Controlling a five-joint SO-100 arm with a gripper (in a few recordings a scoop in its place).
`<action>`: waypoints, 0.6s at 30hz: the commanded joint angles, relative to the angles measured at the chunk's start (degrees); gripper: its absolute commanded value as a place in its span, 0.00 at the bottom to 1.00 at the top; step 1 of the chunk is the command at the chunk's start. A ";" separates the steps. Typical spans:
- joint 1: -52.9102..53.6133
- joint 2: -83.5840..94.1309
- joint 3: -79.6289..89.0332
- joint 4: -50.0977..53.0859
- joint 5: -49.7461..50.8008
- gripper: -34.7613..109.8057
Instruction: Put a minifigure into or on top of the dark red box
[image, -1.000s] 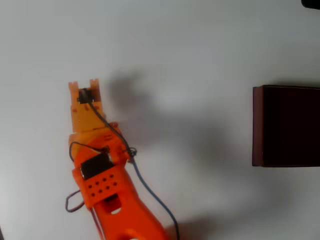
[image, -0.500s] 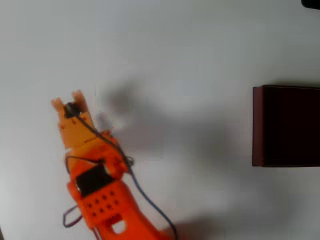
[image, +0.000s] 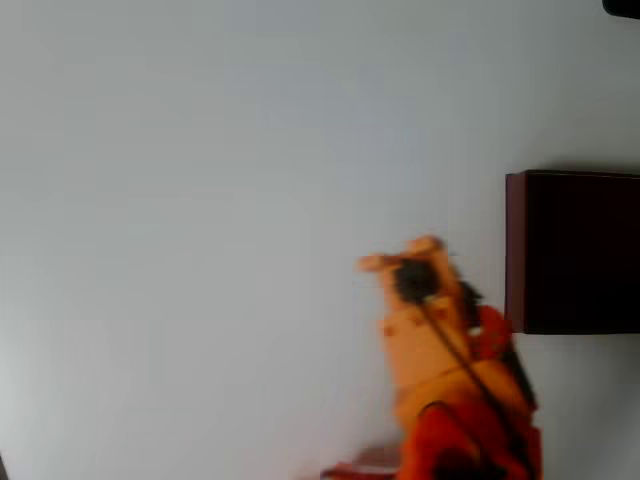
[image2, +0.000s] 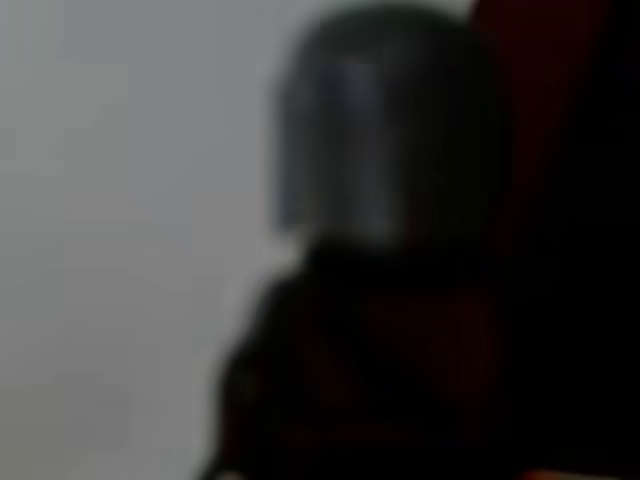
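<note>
My orange gripper (image: 400, 255) hangs over the white table just left of the dark red box (image: 575, 250), blurred by motion in the overhead view. The minifigure (image2: 380, 200) sits very close in the wrist view, a blurred dark figure with a grey helmet-like head, and it appears held in the shut gripper. Behind it at the upper right of that view is the dark red box (image2: 545, 90). From above, the gripper's own body hides only part of the minifigure. The box is square with dark red walls and a near-black inside, cut off by the right edge.
The white table (image: 200, 200) stretches bare to the left and above the arm. A small dark object (image: 622, 6) sits at the top right corner. A reddish part (image: 355, 466) of the arm's base shows at the bottom edge.
The arm has swung fast from the left side of the table to the right, ending beside the box's left wall. The box has not moved.
</note>
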 joint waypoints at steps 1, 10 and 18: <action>7.29 -4.75 -1.23 -5.89 -4.22 0.24; 15.82 -39.38 -24.17 -10.72 -9.58 0.24; 17.31 -54.58 -34.37 -10.02 -11.78 0.33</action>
